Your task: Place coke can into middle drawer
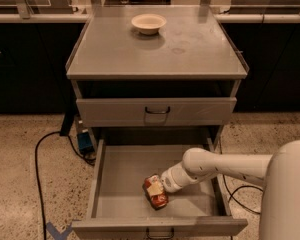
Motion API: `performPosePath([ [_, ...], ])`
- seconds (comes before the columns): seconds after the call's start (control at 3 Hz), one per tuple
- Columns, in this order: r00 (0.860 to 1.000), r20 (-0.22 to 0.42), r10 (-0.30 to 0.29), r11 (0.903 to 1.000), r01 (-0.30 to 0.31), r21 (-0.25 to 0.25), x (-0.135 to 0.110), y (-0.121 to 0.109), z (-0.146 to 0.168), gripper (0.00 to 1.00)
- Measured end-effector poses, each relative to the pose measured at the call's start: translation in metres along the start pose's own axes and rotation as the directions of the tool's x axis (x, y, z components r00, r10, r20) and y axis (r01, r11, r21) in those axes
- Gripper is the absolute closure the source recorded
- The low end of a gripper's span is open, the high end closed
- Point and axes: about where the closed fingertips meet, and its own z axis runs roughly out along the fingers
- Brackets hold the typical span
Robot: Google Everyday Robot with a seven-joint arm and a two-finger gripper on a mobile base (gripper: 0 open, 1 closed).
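Gripper (155,188) at coke can (160,200) in middle drawer (121,184); bowl (148,23) atop cabinet (190,54).

Cream bowl (148,23) at the back of the grey bench (155,54); black cable (39,184) and blue box (84,142) on floor left of the bench.

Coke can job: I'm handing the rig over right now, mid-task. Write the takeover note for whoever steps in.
Gripper: low inside the open middle drawer, shut on the coke can, arm reaching in from the right.
Coke can: tilted, down at the drawer floor, about mid-width and toward the front; whether it already rests there cannot be told.
Done: drawer is pulled out, can is inside it.
Left: release the can and lift the arm clear.
Elsewhere: bowl sits on the cabinet top; upper drawer is shut.
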Motion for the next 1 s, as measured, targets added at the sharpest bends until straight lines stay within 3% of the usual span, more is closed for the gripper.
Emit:
performPosePath([
  [0.33,1.000,-0.023,0.004,0.9994,-0.005,-0.034,0.0065,0.0020,0.0164,1.00],
  [1.0,1.000,-0.024,0.004,0.9994,-0.005,-0.035,0.0070,0.0021,0.0171,0.58],
])
